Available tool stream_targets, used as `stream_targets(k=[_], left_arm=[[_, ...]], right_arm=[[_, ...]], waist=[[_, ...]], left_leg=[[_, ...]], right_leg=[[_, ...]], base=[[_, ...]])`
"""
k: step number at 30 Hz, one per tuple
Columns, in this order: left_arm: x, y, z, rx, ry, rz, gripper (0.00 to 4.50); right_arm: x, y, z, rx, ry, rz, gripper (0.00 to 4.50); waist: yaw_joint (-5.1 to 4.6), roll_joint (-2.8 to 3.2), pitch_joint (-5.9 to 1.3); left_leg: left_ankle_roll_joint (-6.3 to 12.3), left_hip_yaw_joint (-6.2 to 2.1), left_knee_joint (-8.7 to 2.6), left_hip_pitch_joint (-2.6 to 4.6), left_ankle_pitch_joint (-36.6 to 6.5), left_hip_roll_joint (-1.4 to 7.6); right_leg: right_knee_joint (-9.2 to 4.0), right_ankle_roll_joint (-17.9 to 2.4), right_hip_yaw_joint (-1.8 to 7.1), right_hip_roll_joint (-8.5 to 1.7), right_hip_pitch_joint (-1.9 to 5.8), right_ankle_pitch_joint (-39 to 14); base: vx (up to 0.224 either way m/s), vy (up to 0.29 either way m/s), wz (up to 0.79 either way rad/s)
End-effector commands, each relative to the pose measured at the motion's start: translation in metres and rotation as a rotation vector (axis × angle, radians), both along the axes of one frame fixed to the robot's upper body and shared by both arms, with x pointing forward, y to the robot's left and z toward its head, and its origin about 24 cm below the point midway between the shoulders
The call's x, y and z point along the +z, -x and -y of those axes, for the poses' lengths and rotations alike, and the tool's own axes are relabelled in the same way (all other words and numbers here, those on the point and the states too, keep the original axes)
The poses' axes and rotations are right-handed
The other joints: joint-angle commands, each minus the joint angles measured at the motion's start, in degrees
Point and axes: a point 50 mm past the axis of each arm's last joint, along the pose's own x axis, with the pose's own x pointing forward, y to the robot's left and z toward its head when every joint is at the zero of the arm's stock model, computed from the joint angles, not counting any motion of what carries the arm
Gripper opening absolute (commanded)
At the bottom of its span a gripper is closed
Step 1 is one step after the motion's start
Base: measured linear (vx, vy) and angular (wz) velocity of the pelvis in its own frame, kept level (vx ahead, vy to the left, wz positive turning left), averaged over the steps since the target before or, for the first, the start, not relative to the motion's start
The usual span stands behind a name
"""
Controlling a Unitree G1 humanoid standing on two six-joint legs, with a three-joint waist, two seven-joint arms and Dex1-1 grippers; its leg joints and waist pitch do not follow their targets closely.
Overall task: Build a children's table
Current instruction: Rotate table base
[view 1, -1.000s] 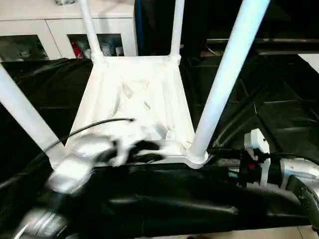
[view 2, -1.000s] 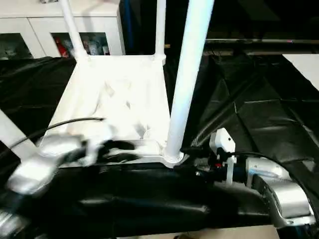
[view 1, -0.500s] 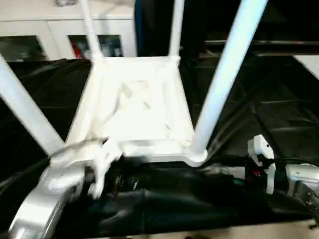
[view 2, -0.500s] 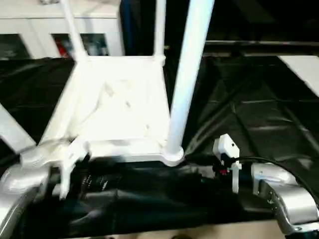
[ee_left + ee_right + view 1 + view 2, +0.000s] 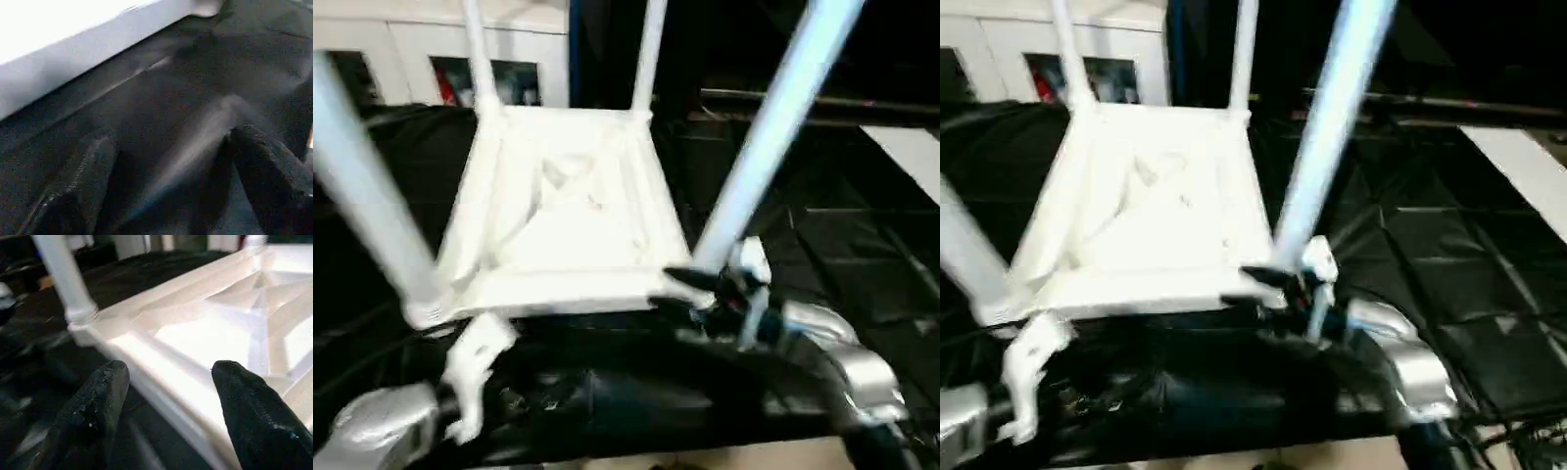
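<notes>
The children's table (image 5: pixel 558 220) lies upside down on a black cloth, ribbed underside up, with all of its white legs standing in the corner sockets. The near right leg (image 5: pixel 773 127) and near left leg (image 5: pixel 362 196) rise close to me. My right gripper (image 5: pixel 677 291) is at the near right corner, open, and the table's rim (image 5: pixel 161 382) runs between its fingers (image 5: pixel 93 416). My left gripper (image 5: pixel 171 205) hangs low over the cloth in front of the table's near left edge. It is open, with only cloth between its fingers (image 5: pixel 274 181).
The black cloth (image 5: pixel 862 264) covers the work surface around the table. A white cabinet with glass doors (image 5: pixel 524 59) stands behind it. A pale surface (image 5: pixel 911 147) shows at the far right, and a strip of light floor (image 5: pixel 724 460) runs along the near edge.
My left gripper has pulled back from the table's near edge toward me and spread its fingers. My right gripper has moved in to the near right corner. The head view has shifted too.
</notes>
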Motion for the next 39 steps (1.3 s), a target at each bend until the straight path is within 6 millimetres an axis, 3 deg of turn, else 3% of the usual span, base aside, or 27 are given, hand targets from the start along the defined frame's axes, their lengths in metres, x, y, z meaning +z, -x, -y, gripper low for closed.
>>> stream_targets(k=[1, 2, 3, 4, 5, 10, 11, 12, 13, 14, 17, 18, 22, 23, 26, 27, 28, 29, 30, 31, 32, 33, 35, 36, 37, 38, 39], left_arm=[[0.007, 0.001, -0.003, 0.010, -0.018, 0.029, 4.43], [0.008, 0.004, -0.008, 0.031, -0.032, 0.031, 4.47], [0.009, 0.005, -0.010, 0.042, -0.038, 0.036, 4.47], [0.009, 0.006, -0.011, 0.048, -0.042, 0.039, 4.47], [0.010, 0.007, -0.013, 0.059, -0.046, 0.045, 4.47], [0.018, 0.006, -0.028, 0.125, -0.054, 0.105, 4.47], [0.023, 0.003, -0.033, 0.148, -0.054, 0.145, 4.47], [0.026, 0.002, -0.034, 0.154, -0.048, 0.167, 4.47], [0.031, -0.001, -0.035, 0.162, -0.036, 0.203, 4.47], [0.036, -0.005, -0.034, 0.171, -0.021, 0.242, 4.47], [0.058, -0.023, -0.025, 0.182, 0.065, 0.386, 4.47], [0.063, -0.028, -0.023, 0.177, 0.085, 0.413, 4.47], [0.076, -0.048, 0.004, 0.061, 0.217, 0.467, 4.47], [0.079, -0.054, 0.011, 0.032, 0.253, 0.475, 4.47], [0.083, -0.064, 0.027, -0.030, 0.330, 0.482, 4.47], [0.085, -0.073, 0.036, -0.058, 0.365, 0.494, 4.47], [0.085, -0.081, 0.046, -0.089, 0.396, 0.494, 4.47], [0.085, -0.089, 0.055, -0.118, 0.411, 0.495, 4.47], [0.085, -0.093, 0.059, -0.135, 0.415, 0.495, 4.47], [0.085, -0.094, 0.061, -0.142, 0.418, 0.493, 4.47], [0.087, -0.099, 0.074, -0.208, 0.461, 0.478, 4.47], [0.090, -0.100, 0.082, -0.250, 0.498, 0.465, 4.47], [0.093, -0.099, 0.091, -0.311, 0.542, 0.444, 4.47], [0.094, -0.097, 0.096, -0.352, 0.562, 0.423, 4.47], [0.094, -0.097, 0.097, -0.361, 0.567, 0.418, 4.47], [0.096, -0.090, 0.111, -0.473, 0.612, 0.363, 4.47], [0.097, -0.088, 0.115, -0.505, 0.626, 0.348, 4.47]], right_arm=[[0.001, -0.008, 0.011, -0.086, 0.016, 0.020, 3.04], [-0.001, -0.016, 0.014, -0.154, 0.012, 0.028, 3.04], [-0.002, -0.018, 0.015, -0.184, 0.005, 0.025, 3.04], [-0.003, -0.020, 0.016, -0.203, 0.000, 0.024, 3.04], [-0.003, -0.023, 0.018, -0.230, 0.001, 0.027, 3.04], [-0.009, -0.040, 0.041, -0.461, 0.045, 0.010, 3.04], [-0.013, -0.044, 0.051, -0.526, 0.074, -0.006, 3.04], [-0.014, -0.045, 0.054, -0.542, 0.081, -0.011, 3.04], [-0.016, -0.047, 0.057, -0.563, 0.089, -0.017, 3.04], [-0.017, -0.048, 0.060, -0.579, 0.100, -0.024, 3.04], [-0.022, -0.050, 0.067, -0.620, 0.158, -0.025, 3.04], [-0.024, -0.050, 0.068, -0.621, 0.167, -0.027, 3.04], [-0.030, -0.047, 0.060, -0.551, 0.202, -0.024, 3.04], [-0.031, -0.046, 0.058, -0.533, 0.217, -0.021, 3.04], [-0.034, -0.043, 0.055, -0.502, 0.234, -0.020, 3.04], [-0.036, -0.040, 0.054, -0.488, 0.229, -0.033, 3.04], [-0.037, -0.036, 0.053, -0.469, 0.233, -0.034, 3.04], [-0.039, -0.032, 0.052, -0.449, 0.235, -0.037, 3.04], [-0.040, -0.029, 0.051, -0.438, 0.236, -0.040, 3.04], [-0.040, -0.028, 0.051, -0.433, 0.236, -0.040, 3.04], [-0.042, -0.019, 0.054, -0.404, 0.236, -0.044, 3.04], [-0.043, -0.013, 0.058, -0.410, 0.250, -0.042, 3.04], [-0.044, -0.009, 0.067, -0.458, 0.278, -0.046, 3.04], [-0.046, -0.009, 0.076, -0.510, 0.299, -0.063, 3.04], [-0.047, -0.009, 0.079, -0.522, 0.304, -0.068, 3.04], [-0.050, -0.007, 0.101, -0.639, 0.362, -0.092, 3.04], [-0.050, -0.006, 0.107, -0.664, 0.378, -0.096, 3.04]], waist=[[0.16, 0.94, -1.85], [0.46, 0.84, -1.75], [0.40, 0.25, -1.55], [0.51, 0.57, -1.44], [0.75, 0.49, -1.56], [1.02, 0.32, -1.51], [0.90, -0.65, -1.65], [1.05, -0.16, -1.68], [1.27, -0.16, -1.68], [1.34, -0.60, -1.74], [2.18, -0.37, -2.14], [2.35, -0.69, -2.32], [2.52, -0.86, -2.50], [2.59, -0.63, -2.59], [2.48, -1.14, -2.77], [2.45, -0.48, -2.72], [2.48, -0.59, -2.83], [2.56, 0.86, -2.76], [2.69, 0.14, -2.79], [2.52, -0.18, -2.84], [2.50, 0.77, -2.91], [2.73, 0.97, -2.92], [2.51, 1.25, -2.91], [2.43, 1.51, -2.94], [2.31, 1.40, -2.90], [1.88, 1.72, -2.88], [1.81, 1.62, -2.88]], left_leg=[[0.15, -0.36, -4.72, 0.21, -23.0, 1.21], [0.01, -0.31, -4.71, 0.25, -22.9, 1.30], [-0.05, -0.30, -4.82, -0.05, -23.1, 1.16], [-0.26, -0.43, -4.96, -0.07, -23.5, 1.13], [-0.54, -0.34, -4.78, 0.34, -23.6, 1.21], [-1.02, -0.27, -4.79, 0.35, -23.0, 1.11], [-0.84, -0.12, -4.65, 0.34, -22.5, 1.05], [-1.20, -0.23, -4.70, 0.37, -22.5, 0.97], [-1.13, -0.05, -4.56, 0.65, -22.0, 1.02], [-1.04, 0.07, -4.48, 0.68, -22.0, 1.04], [-1.57, 0.14, -4.44, 0.68, -19.7, 0.97], [-1.43, 0.22, -4.32, 0.51, -18.4, 0.89], [-1.51, 0.33, -4.11, 0.46, -17.3, 0.81], [-1.83, 0.33, -4.04, 0.53, -17.3, 0.84], [-1.55, 0.29, -3.83, -0.11, -14.9, 0.76], [-1.55, 0.38, -3.80, -0.03, -14.5, 0.65], [-1.54, 0.52, -3.58, 0.35, -14.5, 0.62], [-1.61, 0.54, -3.60, 0.63, -15.1, 0.55], [-1.37, 0.49, -3.60, 0.60, -15.3, 0.69], [-1.20, 0.34, -3.73, 0.01, -14.9, 0.60], [-1.26, 0.32, -3.67, 0.11, -14.3, 0.69], [-0.88, 0.58, -3.28, 0.80, -14.3, 0.82], [-0.76, 0.46, -3.42, -0.03, -12.8, 0.69], [-0.79, 0.43, -3.34, 0.00, -12.8, 0.63], [-0.75, 0.48, -3.37, -0.13, -13.0, 0.58], [-0.91, 0.57, -3.25, -0.01, -14.2, 0.51], [-0.90, 0.58, -3.25, -0.03, -14.2, 0.50]], right_leg=[[-4.91, -6.2, 2.09, -1.77, 1.20, -23.8], [-4.79, -6.3, 2.18, -1.86, 1.03, -23.2], [-4.90, -6.0, 2.12, -1.85, 1.12, -24.1], [-4.90, -5.8, 2.11, -1.90, 1.15, -25.1], [-4.90, -5.6, 2.22, -1.86, 0.95, -24.4], [-4.73, -5.8, 2.19, -1.78, 1.07, -22.4], [-4.65, -5.9, 2.13, -1.65, 1.15, -21.9], [-4.56, -5.9, 2.11, -1.75, 1.21, -22.1], [-4.52, -5.9, 2.18, -1.60, 0.98, -20.6], [-4.47, -5.9, 2.17, -1.55, 0.99, -20.1], [-3.88, -6.6, 2.17, -1.52, 1.32, -16.1], [-3.57, -6.9, 2.19, -1.51, 1.56, -14.2], [-3.32, -7.0, 2.22, -1.55, 1.74, -13.2], [-3.23, -7.2, 2.21, -1.66, 1.70, -13.0], [-2.93, -7.2, 2.26, -1.77, 2.37, -11.3], [-3.04, -7.0, 2.34, -1.71, 2.24, -11.9], [-3.16, -7.1, 2.34, -1.57, 1.98, -11.7], [-3.35, -7.5, 2.40, -1.40, 1.75, -10.6], [-3.07, -8.2, 2.34, -1.41, 1.92, -9.4], [-3.02, -8.1, 2.29, -1.45, 2.52, -9.6], [-3.10, -8.1, 2.36, -1.61, 2.61, -9.1], [-3.01, -9.1, 2.43, -1.44, 2.01, -7.5], [-2.76, -10.0, 2.47, -1.50, 2.81, -6.4], [-2.58, -10.4, 2.47, -1.54, 2.79, -6.9], [-2.74, -10.4, 2.44, -1.51, 2.85, -7.6], [-2.97, -10.1, 2.46, -1.50, 2.73, -9.8], [-3.06, -9.9, 2.45, -1.51, 2.78, -10.5]], base=[[0.000, 0.000, 0.00], [0.000, 0.000, 0.00], [0.000, 0.000, 0.00], [0.000, 0.000, 0.00], [0.000, 0.000, 0.00], [0.000, 0.000, 0.00], [0.000, 0.000, 0.00], [0.000, 0.000, 0.00], [0.000, 0.000, 0.00], [0.000, 0.000, 0.00], [0.000, 0.000, 0.00], [0.000, 0.000, 0.00], [0.000, 0.000, 0.00], [0.000, 0.000, 0.00], [0.000, 0.000, 0.00], [0.000, 0.000, 0.00], [0.000, 0.000, 0.00], [0.000, 0.000, 0.00], [0.000, 0.000, 0.00], [0.000, 0.000, 0.00], [0.000, 0.000, 0.00], [0.000, 0.000, 0.00], [0.000, 0.000, 0.00], [0.000, 0.000, 0.00], [0.000, 0.000, 0.00], [0.000, 0.000, 0.00], [0.000, 0.000, 0.00]])
